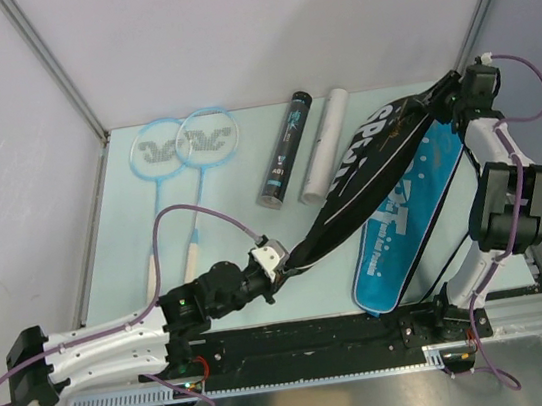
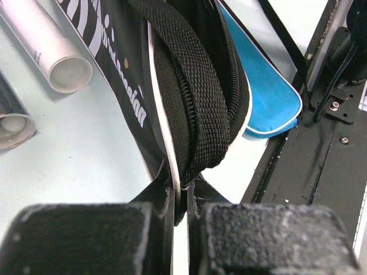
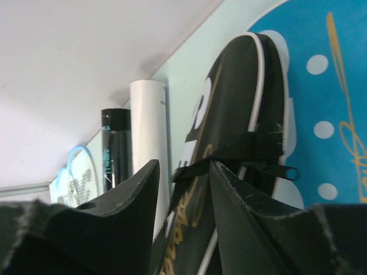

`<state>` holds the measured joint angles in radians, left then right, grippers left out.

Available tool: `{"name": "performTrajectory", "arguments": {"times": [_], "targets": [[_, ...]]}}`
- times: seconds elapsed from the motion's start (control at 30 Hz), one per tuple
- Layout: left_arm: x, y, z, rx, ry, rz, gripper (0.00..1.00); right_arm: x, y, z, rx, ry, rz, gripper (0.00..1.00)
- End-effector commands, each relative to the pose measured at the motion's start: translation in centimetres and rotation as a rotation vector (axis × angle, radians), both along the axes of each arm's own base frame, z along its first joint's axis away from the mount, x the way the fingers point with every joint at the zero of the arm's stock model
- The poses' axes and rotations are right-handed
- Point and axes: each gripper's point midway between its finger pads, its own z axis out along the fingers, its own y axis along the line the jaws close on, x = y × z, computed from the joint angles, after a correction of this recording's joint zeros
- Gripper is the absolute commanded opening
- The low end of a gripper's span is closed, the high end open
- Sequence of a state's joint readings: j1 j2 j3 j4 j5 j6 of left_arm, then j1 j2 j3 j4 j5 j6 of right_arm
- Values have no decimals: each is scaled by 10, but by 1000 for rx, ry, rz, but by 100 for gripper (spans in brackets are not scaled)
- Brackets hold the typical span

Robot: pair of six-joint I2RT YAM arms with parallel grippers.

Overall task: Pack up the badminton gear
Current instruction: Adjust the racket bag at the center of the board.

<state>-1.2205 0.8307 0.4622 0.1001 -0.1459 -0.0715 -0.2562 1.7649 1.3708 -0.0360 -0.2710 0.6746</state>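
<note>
Ahead of the left gripper (image 2: 180, 200) the black bag (image 2: 195, 86) fills the path, the blue bag (image 2: 269, 103) just right. To its left, bare table (image 2: 86, 154) runs up to the white tube (image 2: 54, 54) and black tube (image 2: 11, 120).

A pale mint table (image 1: 117, 255) sits between plain white walls (image 1: 256, 23). At its near edge runs a black mounting plate (image 1: 310, 337), with a slotted grey strip (image 1: 117, 398) below.

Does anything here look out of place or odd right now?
The black bag is strung on edge between the left hand and right hand, crossing over the blue bag, its strap bunched near the left hand.
</note>
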Motion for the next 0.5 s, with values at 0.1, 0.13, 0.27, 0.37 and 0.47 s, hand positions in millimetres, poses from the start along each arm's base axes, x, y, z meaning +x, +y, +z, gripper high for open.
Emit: {"name": "performTrajectory", "arguments": {"times": [0.1,0.13,0.27,0.37,0.47], "targets": [[0,-5,38,-131,5,8,0,-22,-14,-2,-62,23,121,56],[1,-4,39,-135,6,10,0,-25,-14,2,-66,13,144,58],[2,-4,41,-144,13,12,0,-38,-16,14,-69,-23,225,60],[3,-2,43,-153,16,19,0,-47,-25,17,-68,-29,243,60],[4,0,48,-172,21,22,0,-53,-37,18,-39,-39,229,58]]}}
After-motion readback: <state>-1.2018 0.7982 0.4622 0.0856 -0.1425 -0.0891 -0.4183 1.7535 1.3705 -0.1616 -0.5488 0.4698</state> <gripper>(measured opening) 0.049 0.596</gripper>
